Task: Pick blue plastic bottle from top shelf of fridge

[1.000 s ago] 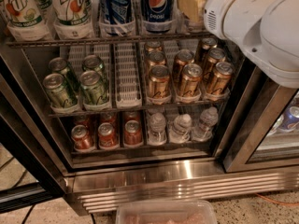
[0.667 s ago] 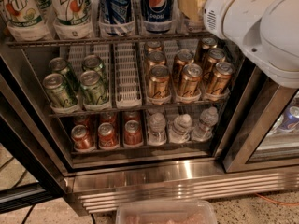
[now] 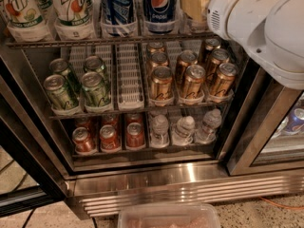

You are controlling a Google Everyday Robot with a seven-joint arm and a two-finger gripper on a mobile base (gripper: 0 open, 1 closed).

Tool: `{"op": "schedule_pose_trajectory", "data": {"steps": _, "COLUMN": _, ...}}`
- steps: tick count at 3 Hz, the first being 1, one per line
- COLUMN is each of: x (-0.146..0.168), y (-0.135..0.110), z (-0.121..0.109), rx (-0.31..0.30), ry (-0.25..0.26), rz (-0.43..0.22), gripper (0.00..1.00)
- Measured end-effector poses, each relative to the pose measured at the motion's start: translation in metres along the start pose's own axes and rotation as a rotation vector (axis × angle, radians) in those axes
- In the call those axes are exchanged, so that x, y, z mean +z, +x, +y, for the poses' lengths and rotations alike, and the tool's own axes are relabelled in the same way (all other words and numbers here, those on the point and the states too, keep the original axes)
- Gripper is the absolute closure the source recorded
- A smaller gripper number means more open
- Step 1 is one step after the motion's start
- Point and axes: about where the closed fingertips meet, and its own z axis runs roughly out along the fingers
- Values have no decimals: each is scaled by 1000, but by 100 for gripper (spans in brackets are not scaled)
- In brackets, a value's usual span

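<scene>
Nothing has budged since a second ago: nearest you a clear tub (image 3: 166, 216) holds something pinkish, then cans (image 3: 161, 82) fill the lower lanes of the fridge (image 3: 190, 184). On the top shelf (image 3: 118, 40) the blue plastic bottle (image 3: 194, 6) stands in its tray beside a Pepsi bottle (image 3: 159, 6), with the white arm (image 3: 251, 27) alongside. I'd call this mid-reach, with the gripper hidden behind that arm and no telling whether it's open or closed.
</scene>
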Motion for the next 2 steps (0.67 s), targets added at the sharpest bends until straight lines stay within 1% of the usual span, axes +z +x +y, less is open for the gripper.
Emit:
{"op": "schedule_pose_trajectory", "data": {"steps": 1, "x": -3, "y": -7, "z": 2, "rx": 7, "ry": -20, "rz": -3, "gripper": 100}}
{"op": "schedule_pose_trajectory", "data": {"steps": 2, "x": -5, "y": -23, "z": -1, "rx": 24, "ry": -33, "rz": -24, "gripper": 100}}
